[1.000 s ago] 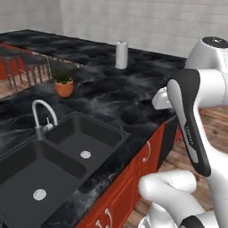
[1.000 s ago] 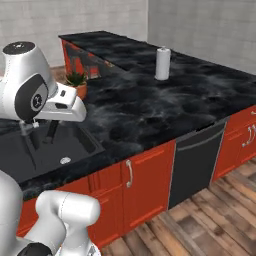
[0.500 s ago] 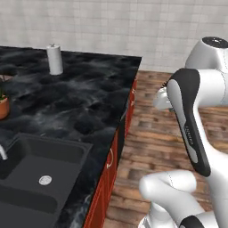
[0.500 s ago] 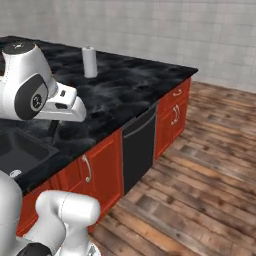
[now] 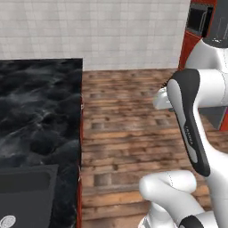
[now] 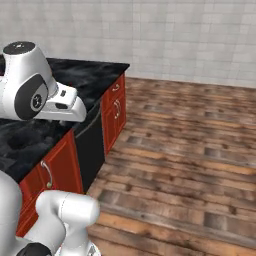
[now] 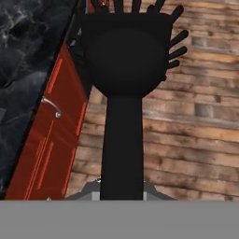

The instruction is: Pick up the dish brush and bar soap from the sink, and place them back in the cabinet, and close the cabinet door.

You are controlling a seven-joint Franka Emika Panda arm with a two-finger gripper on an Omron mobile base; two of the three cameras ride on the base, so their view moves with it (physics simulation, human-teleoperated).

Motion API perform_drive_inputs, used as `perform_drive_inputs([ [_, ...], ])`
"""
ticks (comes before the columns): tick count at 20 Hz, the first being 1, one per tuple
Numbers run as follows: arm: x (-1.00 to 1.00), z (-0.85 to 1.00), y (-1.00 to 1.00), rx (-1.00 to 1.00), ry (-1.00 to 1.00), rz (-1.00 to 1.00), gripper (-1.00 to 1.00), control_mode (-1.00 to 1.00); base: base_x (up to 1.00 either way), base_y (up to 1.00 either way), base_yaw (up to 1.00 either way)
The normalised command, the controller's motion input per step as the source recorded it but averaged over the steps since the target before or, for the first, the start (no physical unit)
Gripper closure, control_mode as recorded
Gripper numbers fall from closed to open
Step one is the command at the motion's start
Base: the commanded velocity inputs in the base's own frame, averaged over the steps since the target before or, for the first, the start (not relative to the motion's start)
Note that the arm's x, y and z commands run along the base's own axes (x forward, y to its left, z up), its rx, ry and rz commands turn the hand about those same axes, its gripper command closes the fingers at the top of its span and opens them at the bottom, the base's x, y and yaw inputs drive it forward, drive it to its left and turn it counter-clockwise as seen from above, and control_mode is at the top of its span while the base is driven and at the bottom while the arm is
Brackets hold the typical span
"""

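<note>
My gripper (image 7: 122, 186) is shut on the dish brush (image 7: 127, 60). In the hand view its thin black handle rises from the bottom and its round bristly head sits at the top, over the wooden floor beside the counter's edge. The handle sits between my fingertips. In the right base view the white hand (image 6: 64, 104) hangs over the counter's front edge. A corner of the black sink (image 5: 26, 187) with a silver drain (image 5: 6, 221) lies at the lower left of the left base view. The bar soap, the cabinet and the cabinet door are out of view.
The black marble counter (image 6: 30, 130) ends at a corner, with red drawer fronts (image 6: 115, 107) and a dark dishwasher panel (image 6: 90, 145) below. Open wooden floor (image 6: 190, 150) stretches to a tiled wall (image 5: 89, 26). A tall red unit with a dark appliance (image 5: 198, 22) stands at the far right.
The base has swung right, so the whole picture has shifted: sink and counter slid left, plant and paper roll left the view, floor and wall came in. The brush stays gripped.
</note>
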Motion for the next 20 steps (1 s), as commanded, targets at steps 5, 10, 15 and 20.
perform_drive_inputs([
  [5,0.0,0.0,0.0,0.0,0.0,0.0,1.0,1.0,0.0,-0.26,-0.54],
  [10,0.0,0.0,0.0,0.0,0.0,0.0,1.0,1.0,0.0,-0.3,-0.54],
  [15,0.0,0.0,0.0,0.0,0.0,0.0,1.0,1.0,0.0,-0.36,-0.53],
  [20,0.0,0.0,0.0,0.0,0.0,0.0,1.0,1.0,0.0,-0.39,-0.51],
])
